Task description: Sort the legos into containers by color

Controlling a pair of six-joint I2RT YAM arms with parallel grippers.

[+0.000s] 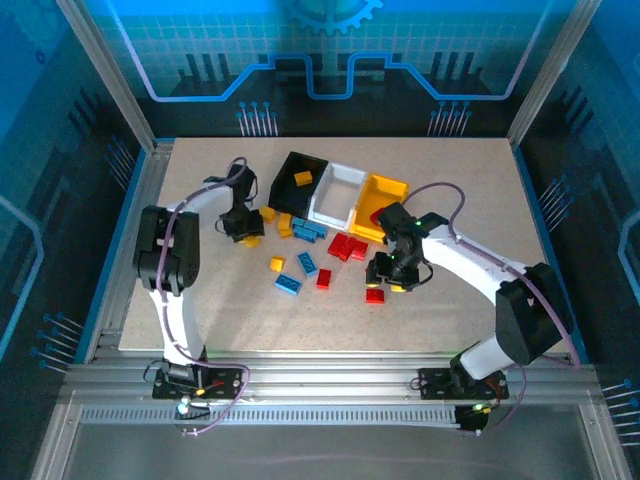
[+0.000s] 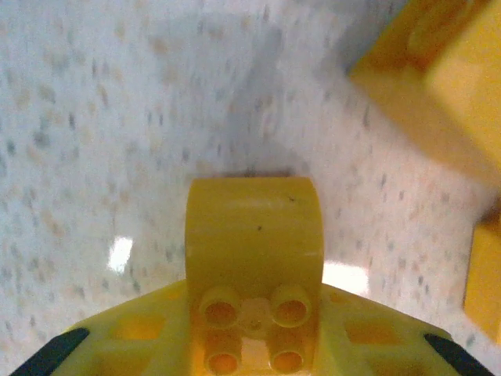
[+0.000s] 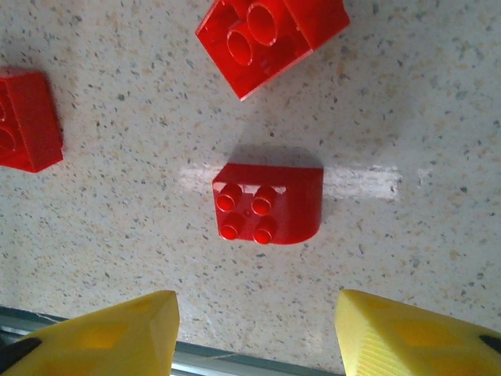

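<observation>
This is a robotics lab cell, not a home or a shop. A speckled table (image 1: 480, 200) is boxed in by an aluminium extrusion frame (image 1: 105, 70). Slotted rails (image 1: 330, 385) run along the bottom of the overhead view, where the left arm (image 1: 170, 260) and right arm (image 1: 470, 265) are bolted down. Blue panels (image 1: 330, 50) printed with circuit traces and a gear close off the top. Purple cables (image 1: 440, 186) loop loose off the arms. The only work pieces are toy legos (image 1: 288, 284) and three small containers (image 1: 332, 213) at the centre.
</observation>
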